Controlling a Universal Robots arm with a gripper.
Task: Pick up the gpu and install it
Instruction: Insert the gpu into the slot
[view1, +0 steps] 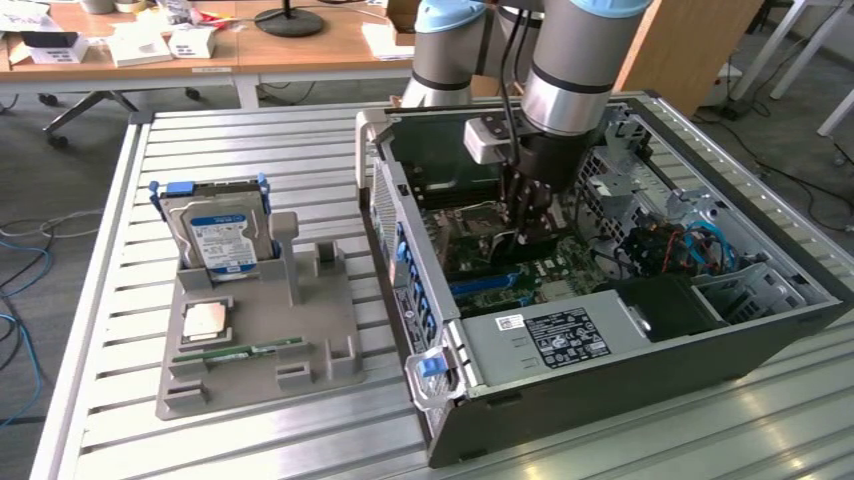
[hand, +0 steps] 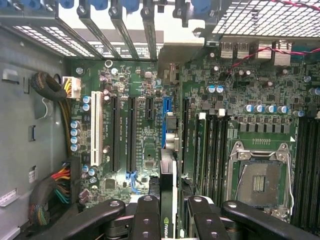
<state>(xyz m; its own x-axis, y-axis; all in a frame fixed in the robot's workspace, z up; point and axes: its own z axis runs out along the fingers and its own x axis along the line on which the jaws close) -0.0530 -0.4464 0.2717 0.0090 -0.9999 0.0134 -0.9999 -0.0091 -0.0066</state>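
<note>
My gripper (view1: 527, 222) reaches down into the open computer case (view1: 747, 340), just above the motherboard (view1: 534, 270). In the wrist view its black fingers (hand: 146, 215) are shut on the gpu (hand: 168, 165), seen edge-on as a thin dark card running away from the gripper (hand: 167, 212). The card's metal bracket end (hand: 172, 55) lies near the case's rear slot openings. The card hangs over the blue expansion slot (hand: 166, 107), in line with it. Whether its edge touches the slot I cannot tell.
A grey parts holder (view1: 254, 350) on the slatted table at the exterior view's left carries a blue-labelled hard drive (view1: 220, 235), a CPU chip (view1: 204, 320) and a RAM stick (view1: 240, 353). Inside the case are the power supply (view1: 561, 335), a white slot (hand: 95, 125) and the CPU socket (hand: 262, 175).
</note>
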